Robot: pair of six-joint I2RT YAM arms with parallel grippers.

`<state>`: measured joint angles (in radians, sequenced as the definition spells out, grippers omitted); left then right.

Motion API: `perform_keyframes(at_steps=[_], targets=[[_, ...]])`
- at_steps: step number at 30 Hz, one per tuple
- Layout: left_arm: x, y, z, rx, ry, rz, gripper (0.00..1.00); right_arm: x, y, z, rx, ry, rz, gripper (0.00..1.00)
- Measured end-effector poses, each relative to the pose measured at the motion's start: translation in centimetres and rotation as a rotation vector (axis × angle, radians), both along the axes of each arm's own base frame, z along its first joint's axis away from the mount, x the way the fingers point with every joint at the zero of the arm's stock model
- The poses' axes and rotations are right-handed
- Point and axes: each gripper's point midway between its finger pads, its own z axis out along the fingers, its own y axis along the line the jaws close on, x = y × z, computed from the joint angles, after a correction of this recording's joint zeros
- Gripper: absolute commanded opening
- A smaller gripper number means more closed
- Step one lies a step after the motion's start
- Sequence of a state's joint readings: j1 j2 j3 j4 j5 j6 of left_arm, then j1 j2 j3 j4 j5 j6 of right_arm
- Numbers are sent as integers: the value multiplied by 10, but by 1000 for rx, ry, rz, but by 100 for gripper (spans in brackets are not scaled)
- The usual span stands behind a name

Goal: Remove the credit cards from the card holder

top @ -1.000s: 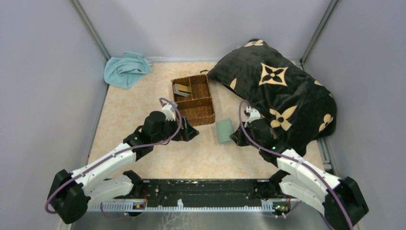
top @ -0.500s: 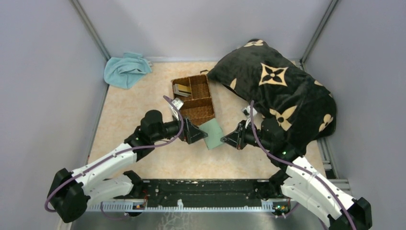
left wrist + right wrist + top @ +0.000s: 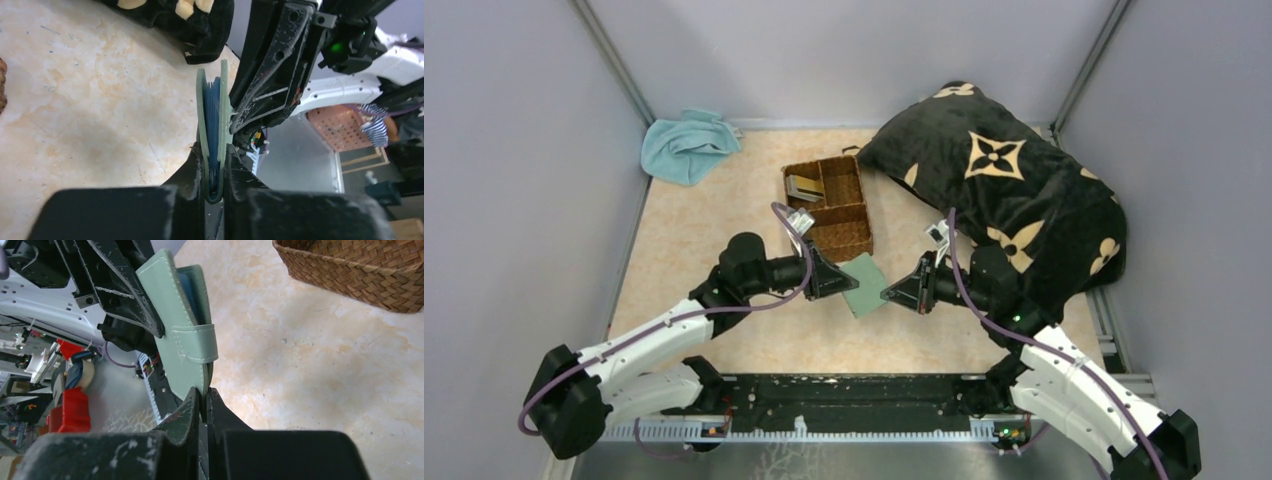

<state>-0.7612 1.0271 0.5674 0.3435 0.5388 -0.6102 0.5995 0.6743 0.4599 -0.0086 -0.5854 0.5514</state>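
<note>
Beige marbled table [image 3: 694,250] is walled in grey, and a blue towel [image 3: 686,145] is seen at its far left. Credit cards [image 3: 804,187] are kept in the wicker basket's [image 3: 856,243] far-left compartment. Nearer, the card holder [image 3: 865,285] is clamped by the left gripper [image 3: 839,283] and pinched at its opposite edge by the tightly closed right gripper [image 3: 894,293].

table [image 3: 704,235]: beige marbled | on it: wicker basket [image 3: 849,243], blue towel [image 3: 686,145], black cushion [image 3: 1024,195]

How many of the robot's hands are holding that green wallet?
2. The left hand pinches the wallet on its left side; the right hand pinches its right side. No other hands are in view.
</note>
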Motion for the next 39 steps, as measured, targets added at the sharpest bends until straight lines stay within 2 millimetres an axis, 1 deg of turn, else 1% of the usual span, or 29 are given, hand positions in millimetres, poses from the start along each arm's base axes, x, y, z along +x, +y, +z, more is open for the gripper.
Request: perform_keyframes(at_steps=[1, 2, 3, 4, 5, 6, 8, 13, 15, 17, 20, 23, 29, 33, 35, 39], targets=[[-2, -1, 2, -10, -10, -9, 0, 0, 0, -1, -2, 2, -3, 6], [-3, 0, 4, -17, -20, -12, 0, 1, 0, -1, -3, 3, -7, 17], [-5, 0, 5, -24, -30, -16, 0, 1, 0, -1, -2, 4, -8, 31], [-6, 1, 6, -28, -39, -13, 0, 2, 0, 0, 0, 4, -12, 47], [-8, 3, 6, -30, -54, -14, 0, 3, -1, 0, -2, 3, -23, 58], [-9, 6, 6, -29, -67, -10, 0, 6, -2, -1, -4, 15, -42, 64], [-10, 12, 4, -19, -104, 9, 0, 14, -5, -4, -19, 30, -96, 72], [-8, 30, 3, 7, -277, 97, 0, 37, -7, -4, -29, 121, -221, 73], [-6, 40, 0, 16, -359, 140, 0, 41, -3, -6, -16, 184, -241, 73], [-1, 46, -2, 37, -424, 180, 0, 45, 2, -13, -5, 275, -253, 72], [12, 51, -6, 92, -520, 232, 0, 48, 14, -18, 36, 388, -248, 70], [26, 51, -14, 154, -604, 264, 0, 50, 24, -13, 101, 463, -230, 70], [41, 47, -34, 255, -735, 252, 0, 52, 37, 0, 175, 560, -201, 68], [44, 40, -33, 260, -822, 232, 0, 60, 48, 9, 202, 631, -187, 67], [43, 39, -29, 251, -871, 225, 0, 64, 53, 11, 215, 669, -186, 67], [43, 37, -30, 267, -946, 204, 0, 68, 59, 8, 236, 741, -181, 67]])
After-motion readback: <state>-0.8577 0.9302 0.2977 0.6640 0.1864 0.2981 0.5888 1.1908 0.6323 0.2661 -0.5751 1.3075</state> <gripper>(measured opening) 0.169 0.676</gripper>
